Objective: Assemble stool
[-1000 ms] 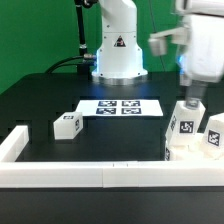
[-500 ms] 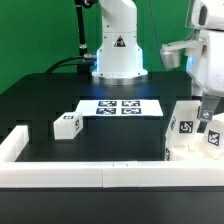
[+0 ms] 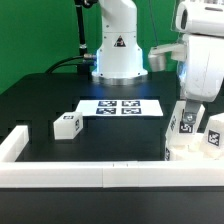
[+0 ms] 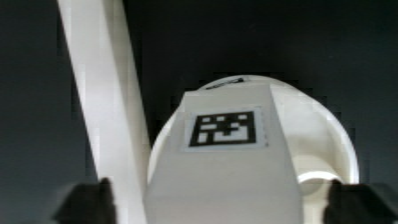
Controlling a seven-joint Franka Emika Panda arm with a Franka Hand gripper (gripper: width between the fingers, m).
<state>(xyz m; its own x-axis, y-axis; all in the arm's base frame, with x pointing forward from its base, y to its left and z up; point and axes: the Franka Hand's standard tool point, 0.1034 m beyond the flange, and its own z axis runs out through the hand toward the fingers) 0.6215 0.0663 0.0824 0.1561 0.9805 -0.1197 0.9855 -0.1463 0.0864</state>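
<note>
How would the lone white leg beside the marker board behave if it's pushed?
The lone leg looks like hard plastic, so probably stiff and light. Its blocky, flat-sided shape should slide, not roll. Sitting low on the table, it seems unlikely to tip.

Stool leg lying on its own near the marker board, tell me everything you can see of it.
The lone leg is a short, blocky white piece, plastic by its look, with black-and-white square tags on its top and right side. It rests on the black table, inside the white border rail, at the exterior view's left, right by a near corner of the marker board. Whether it touches that board cannot be told. Nothing grips it.
</note>
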